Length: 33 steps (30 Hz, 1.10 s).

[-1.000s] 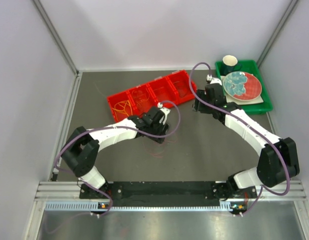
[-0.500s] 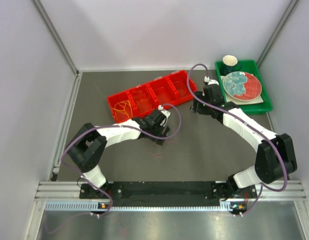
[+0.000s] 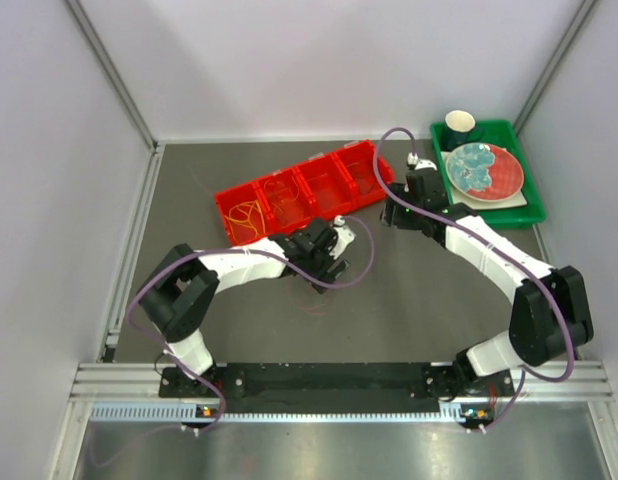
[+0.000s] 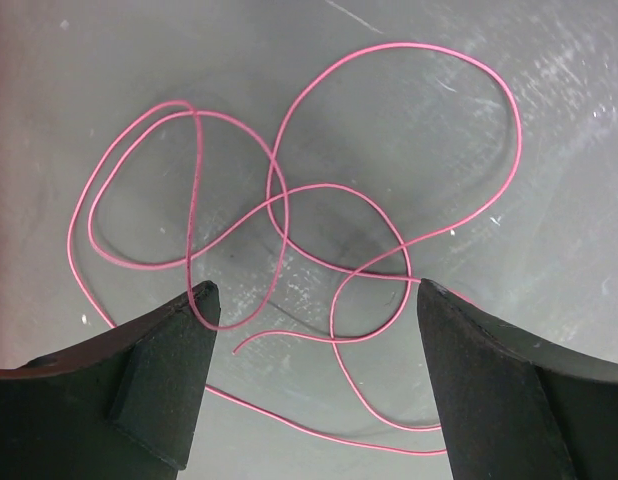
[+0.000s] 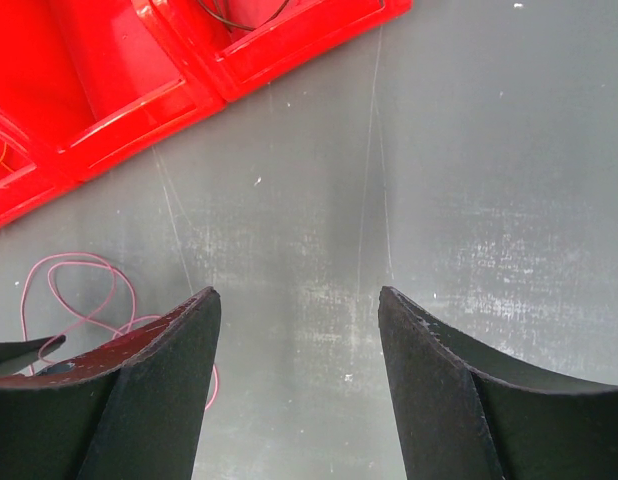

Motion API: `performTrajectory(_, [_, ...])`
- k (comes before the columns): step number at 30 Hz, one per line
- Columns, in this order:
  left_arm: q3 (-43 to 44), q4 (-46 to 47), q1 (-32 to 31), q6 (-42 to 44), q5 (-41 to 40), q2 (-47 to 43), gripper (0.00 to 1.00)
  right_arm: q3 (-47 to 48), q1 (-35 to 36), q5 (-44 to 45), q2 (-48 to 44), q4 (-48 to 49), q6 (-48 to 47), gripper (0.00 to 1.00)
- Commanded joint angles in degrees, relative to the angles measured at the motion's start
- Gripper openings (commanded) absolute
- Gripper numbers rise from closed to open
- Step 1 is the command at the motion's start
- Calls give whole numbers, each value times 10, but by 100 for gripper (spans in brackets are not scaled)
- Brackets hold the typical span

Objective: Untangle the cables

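from the top, a yellow cable (image 3: 244,215) already sits in the red bin (image 3: 294,170). left wrist: my left claw (image 4: 314,375) hangs apart and empty over a pink cable (image 4: 289,200) that crosses itself on the tabletop (image 4: 559,90). right wrist: my right claw (image 5: 294,385) is apart and empty near the bin. i'd call it partly done.

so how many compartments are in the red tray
4, in one row along the red tray: the left end one holds a yellow-orange cable, two in the middle, the last at the right end. None seems hidden.
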Motion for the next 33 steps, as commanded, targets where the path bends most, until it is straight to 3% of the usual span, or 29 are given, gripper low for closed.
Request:
performTrajectory(1, [18, 29, -2, 84, 51, 7, 84, 26, -3, -12, 3, 15, 8, 64])
performTrajectory(5, [34, 26, -1, 114, 65, 21, 84, 26, -3, -14, 3, 13, 9, 64])
performTrajectory(10, [112, -54, 7, 132, 77, 84, 82, 26, -4, -13, -2, 11, 8, 64])
performTrajectory(22, [116, -83, 37, 157, 93, 95, 81, 24, -3, -12, -4, 11, 10, 64])
performTrajectory(33, [135, -114, 57, 165, 135, 122, 71, 27, -3, -13, -5, 9, 13, 64])
